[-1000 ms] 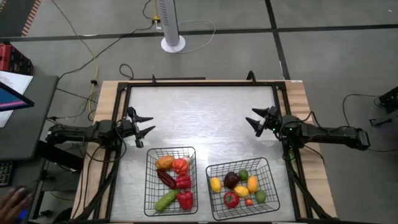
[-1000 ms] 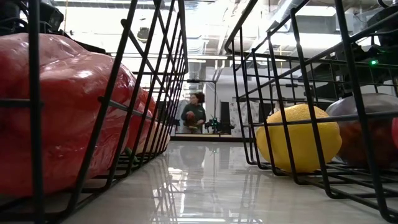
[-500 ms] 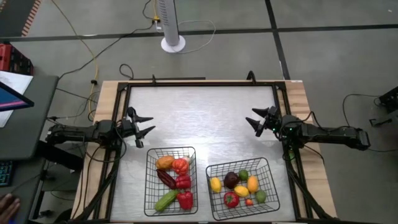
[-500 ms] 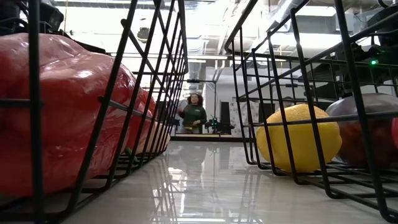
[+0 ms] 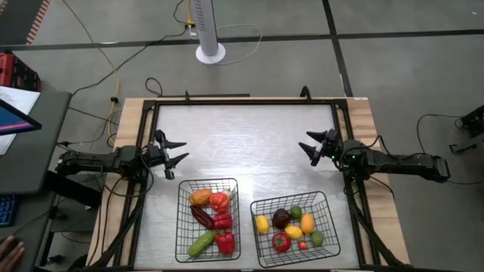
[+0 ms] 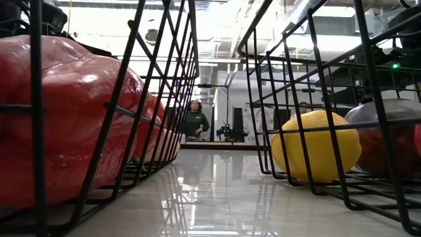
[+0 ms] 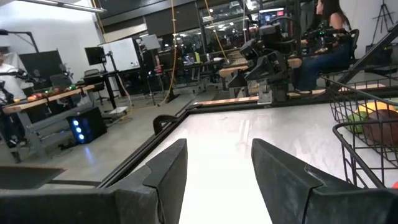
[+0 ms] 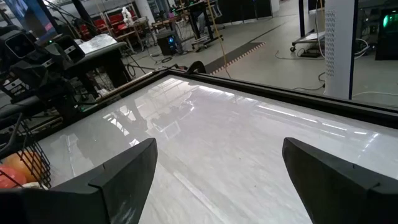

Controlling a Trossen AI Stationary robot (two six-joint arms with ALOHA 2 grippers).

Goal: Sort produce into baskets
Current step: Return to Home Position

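Two black wire baskets stand near the table's front edge. The left basket (image 5: 181, 221) holds produce: an orange (image 5: 200, 198), red peppers (image 5: 224, 242), a dark purple piece (image 5: 203, 217) and a green cucumber (image 5: 201, 243). In the right basket (image 5: 330, 215) lie a lemon (image 5: 262, 224), a dark purple piece (image 5: 281, 218), limes (image 5: 296, 212) and a red piece (image 5: 281, 242). My left gripper (image 5: 175, 151) (image 7: 219, 149) stands open and empty at the table's left edge. At the right edge my right gripper (image 5: 314, 145) (image 8: 217, 146) is open and empty too.
A raised black frame (image 5: 242, 102) runs round the table. Bare tabletop (image 5: 242, 143) stretches between the grippers and to the far edge. A white post (image 5: 210, 30) stands beyond the far edge. A person's hand (image 5: 9, 248) shows at the lower left, off the table.
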